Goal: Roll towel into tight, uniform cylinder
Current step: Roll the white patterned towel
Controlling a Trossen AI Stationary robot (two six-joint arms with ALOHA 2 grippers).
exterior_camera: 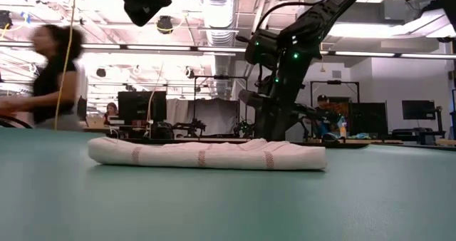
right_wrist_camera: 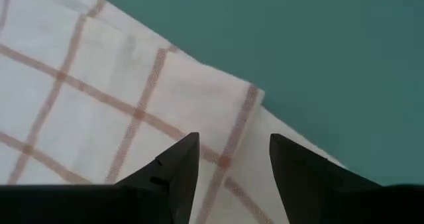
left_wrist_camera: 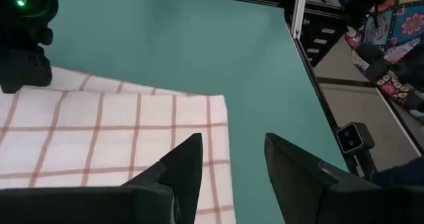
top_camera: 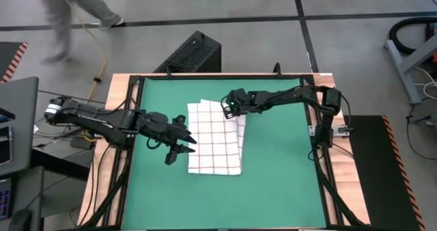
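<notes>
The towel (top_camera: 215, 137), white with thin red-brown grid lines, lies folded flat on the green mat (top_camera: 287, 162). In the low view the towel (exterior_camera: 206, 154) is a low, flat stack. My left gripper (top_camera: 186, 143) hovers open over the towel's left edge; its fingers (left_wrist_camera: 185, 168) stand high above about the middle of that edge. My right gripper (top_camera: 229, 109) hangs open over the towel's far right corner (right_wrist_camera: 252, 95), pointing steeply down. Below that corner an under layer (right_wrist_camera: 291, 144) sticks out. Neither gripper touches the cloth.
A black box (top_camera: 194, 53) stands beyond the table's far edge. A person (exterior_camera: 50, 77) walks past the table's far left. The mat's black frame (top_camera: 311, 108) runs along its edges. Bare mat lies right of the towel and toward the near edge (top_camera: 225, 204).
</notes>
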